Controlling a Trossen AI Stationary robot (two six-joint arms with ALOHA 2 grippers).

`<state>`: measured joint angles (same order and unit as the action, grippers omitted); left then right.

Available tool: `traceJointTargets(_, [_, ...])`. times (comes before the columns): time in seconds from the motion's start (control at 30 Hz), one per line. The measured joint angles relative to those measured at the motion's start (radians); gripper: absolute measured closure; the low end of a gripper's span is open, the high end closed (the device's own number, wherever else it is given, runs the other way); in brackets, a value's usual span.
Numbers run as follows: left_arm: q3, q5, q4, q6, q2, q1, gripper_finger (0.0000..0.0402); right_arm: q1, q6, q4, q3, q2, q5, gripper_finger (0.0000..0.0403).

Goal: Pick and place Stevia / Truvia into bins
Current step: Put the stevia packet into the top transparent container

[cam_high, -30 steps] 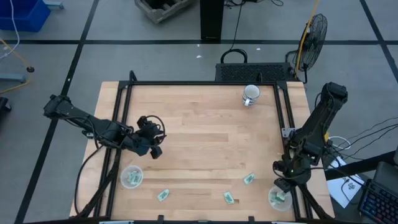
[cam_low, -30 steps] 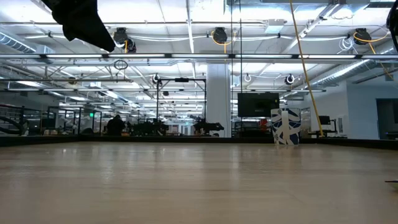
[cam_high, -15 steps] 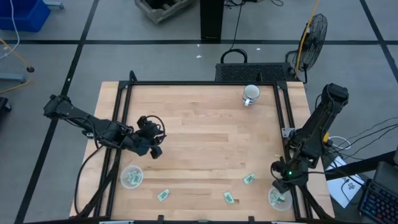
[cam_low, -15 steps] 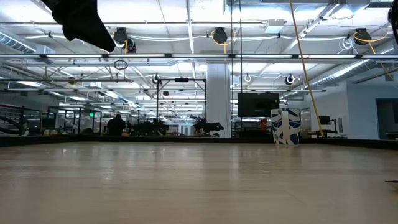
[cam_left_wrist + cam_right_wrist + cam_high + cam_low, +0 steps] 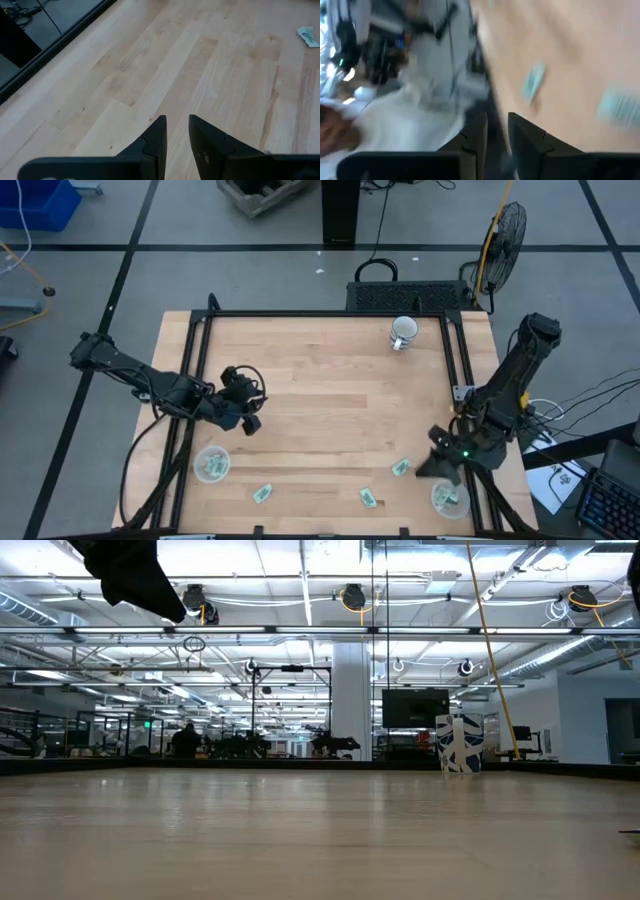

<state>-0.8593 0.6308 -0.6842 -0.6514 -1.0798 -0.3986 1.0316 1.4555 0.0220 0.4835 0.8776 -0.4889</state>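
Here the right gripper (image 5: 428,468), lower right, shows a narrow gap between empty fingers beside a bin (image 5: 449,498); three Stevia sachets (image 5: 401,468) lie along the bottom; left gripper (image 5: 250,423) likewise parted, empty

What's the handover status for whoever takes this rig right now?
Left end effector: parked above the table's left side, fingers slightly apart, empty.
Right end effector: beside the right bin, fingers slightly apart, nothing between them.
Done: sachets lie in the right bin and the left bin.
Left: three loose sachets near the front edge.
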Motion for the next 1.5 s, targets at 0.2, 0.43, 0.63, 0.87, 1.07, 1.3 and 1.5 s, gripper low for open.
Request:
traceJointTargets(0.2, [0.000, -0.001, 0.000, 0.000, 0.000, 0.000, 0.0314, -0.103, -0.356, 0.014, 0.000, 0.002, -0.236, 0.0334])
traceJointTargets(0.43, [0.000, 0.000, 0.000, -0.001, 0.000, 0.000, 0.0314, -0.205, -0.223, 0.070, 0.000, 0.060, 0.067, 0.0332])
traceJointTargets(0.63, [0.000, 0.018, 0.002, -0.005, 0.000, 0.000, 0.0314, -0.293, -0.109, 0.224, 0.000, 0.163, 0.320, 0.0321])
traceJointTargets(0.87, [0.000, 0.001, 0.001, 0.008, -0.002, 0.003, 0.0314, -0.392, -0.350, 0.235, 0.000, 0.190, 0.243, 0.0312])
traceJointTargets(1.07, [-0.001, -0.177, 0.011, 0.014, -0.058, 0.015, 0.0314, -0.538, -0.754, 0.163, 0.000, 0.185, -0.171, 0.0312])
traceJointTargets(1.3, [-0.001, -0.532, 0.044, -0.037, -0.258, -0.034, 0.0314, -0.722, -1.151, -0.165, 0.001, 0.185, -0.247, 0.0312])
traceJointTargets(1.5, [-0.001, -0.684, 0.180, -0.069, -0.415, -0.109, 0.0314, -0.810, -1.325, -0.269, 0.001, 0.185, -0.077, 0.0312])
